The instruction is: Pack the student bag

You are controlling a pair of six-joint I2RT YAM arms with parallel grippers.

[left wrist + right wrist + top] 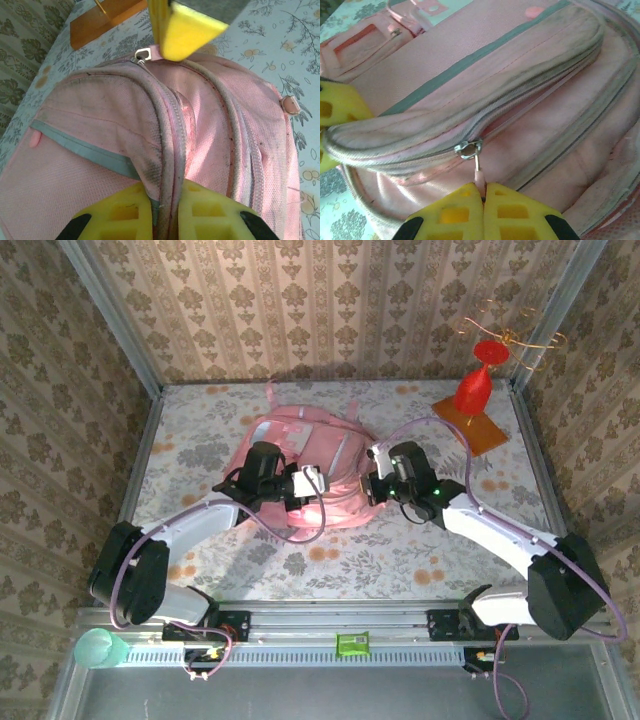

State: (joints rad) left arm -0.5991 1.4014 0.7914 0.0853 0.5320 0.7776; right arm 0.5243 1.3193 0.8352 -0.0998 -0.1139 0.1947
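two claws pinch a pink student bag (300,432) lying flat in the middle of the counter (200,575)
the right claw (483,194) is closed on the small pink zip pull (479,175), its metal slider (469,149) just ahead of the fingertips. the left claw (165,202) is clamped over the bag's raised zip seam (170,145), facing the right claw across the pocket. a red ornament (472,390) stands well beyond the right claw.

No readable text, label, brand, number or sign. Large soft pink fabric backpack (90,120): fabric plain in close views, no print legible. Small green block (352,644) on near rail (300,625): any marking too small to read.
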